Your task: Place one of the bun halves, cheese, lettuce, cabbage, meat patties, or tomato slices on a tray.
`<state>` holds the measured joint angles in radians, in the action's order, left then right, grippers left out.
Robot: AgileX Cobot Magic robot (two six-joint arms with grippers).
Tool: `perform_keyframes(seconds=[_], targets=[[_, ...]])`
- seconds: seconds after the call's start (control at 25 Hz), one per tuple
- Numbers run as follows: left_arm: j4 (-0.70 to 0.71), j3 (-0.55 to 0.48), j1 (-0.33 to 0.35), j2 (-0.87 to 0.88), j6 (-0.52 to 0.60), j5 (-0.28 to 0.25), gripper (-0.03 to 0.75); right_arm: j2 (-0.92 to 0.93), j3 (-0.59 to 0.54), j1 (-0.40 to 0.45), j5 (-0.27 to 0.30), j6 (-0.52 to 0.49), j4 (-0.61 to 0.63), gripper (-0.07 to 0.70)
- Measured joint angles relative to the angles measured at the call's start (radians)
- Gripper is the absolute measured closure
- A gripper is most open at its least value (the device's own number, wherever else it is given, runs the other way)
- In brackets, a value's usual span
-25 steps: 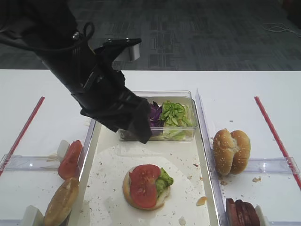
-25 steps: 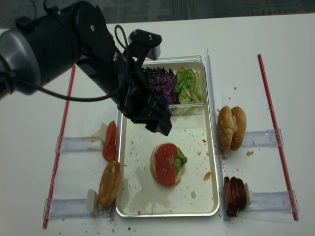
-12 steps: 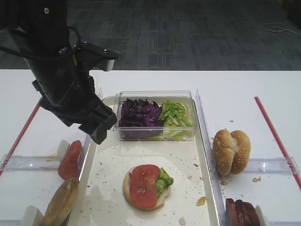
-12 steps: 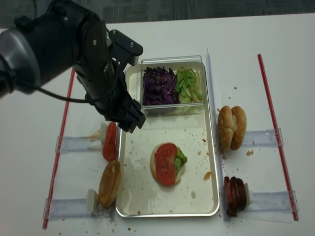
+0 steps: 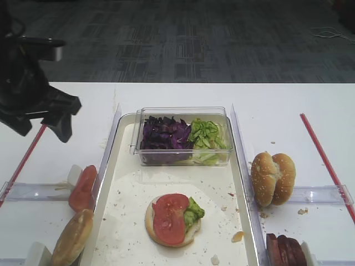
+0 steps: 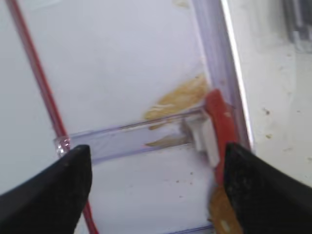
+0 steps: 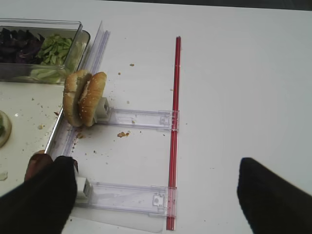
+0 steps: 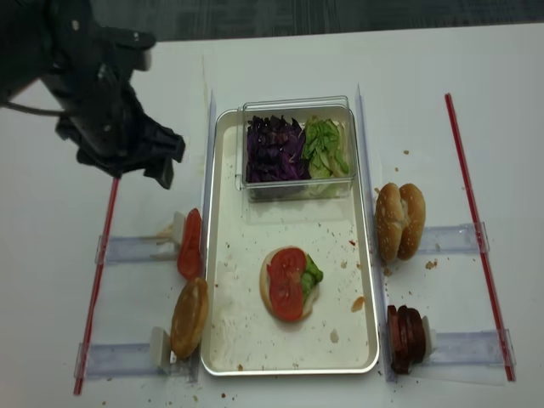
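Left pincer (image 8: 140,166) hangs over the white counter (image 8: 280,64), out past the left side of the tray (image 8: 223,153); its two black fingers (image 6: 53,190) are spread wide apart with nothing between them; the right pincer (image 7: 151,195) shows only in its own wrist view, where its two dark fingertips (image 7: 273,195) also stand far apart and hold nothing.

From the left pincer, the tomato slices (image 8: 190,245) standing on edge in a clear holder (image 8: 127,249) sit close by at about 5 o'clock; one bun half (image 8: 189,316) leans in the holder farther down the same way; in the left wrist view a red slice shows between the fingers and below them, not touching them.

The tray lies in the middle of the counter, at 3 o'clock from the left pincer; on it sits a bun half (image 8: 289,285), cut face up, with a tomato slice (image 8: 285,282) and a bit of lettuce (image 8: 311,274) on top; crumbs are scattered around it; at the tray's 12 o'clock end is a clear box (image 8: 297,144) with purple cabbage (image 8: 274,149) on its left and green lettuce on its right.

At 3 o'clock of the tray two bun halves (image 8: 399,221) stand together on edge; the meat patties (image 8: 405,338) stand at its 5 o'clock; both piles are well apart from the left pincer; a red strip (image 8: 476,229) runs along the counter's right side, and another (image 8: 100,272) along its left.
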<state>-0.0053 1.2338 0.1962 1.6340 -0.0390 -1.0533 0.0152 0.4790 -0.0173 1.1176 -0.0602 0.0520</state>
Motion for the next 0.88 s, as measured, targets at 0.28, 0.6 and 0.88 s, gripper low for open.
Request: perform_keyframes(seconds=[0.28, 0.6, 0.88], targets=[[0.055, 0.0, -0.178, 0.0, 0.0, -0.024, 0.168, 0.0, 0.0, 0.0, 0.002, 0.0, 0.0, -0.058], [0.051, 0.0, -0.215, 0.0, 0.016, -0.059, 0.168, 0.0, 0.0, 0.0, 0.002, 0.0, 0.0, -0.058], [0.02, -0.124, -0.216, -0.097, 0.02, -0.08, 0.168, 0.0, 0.0, 0.0, 0.002, 0.0, 0.0, -0.058]])
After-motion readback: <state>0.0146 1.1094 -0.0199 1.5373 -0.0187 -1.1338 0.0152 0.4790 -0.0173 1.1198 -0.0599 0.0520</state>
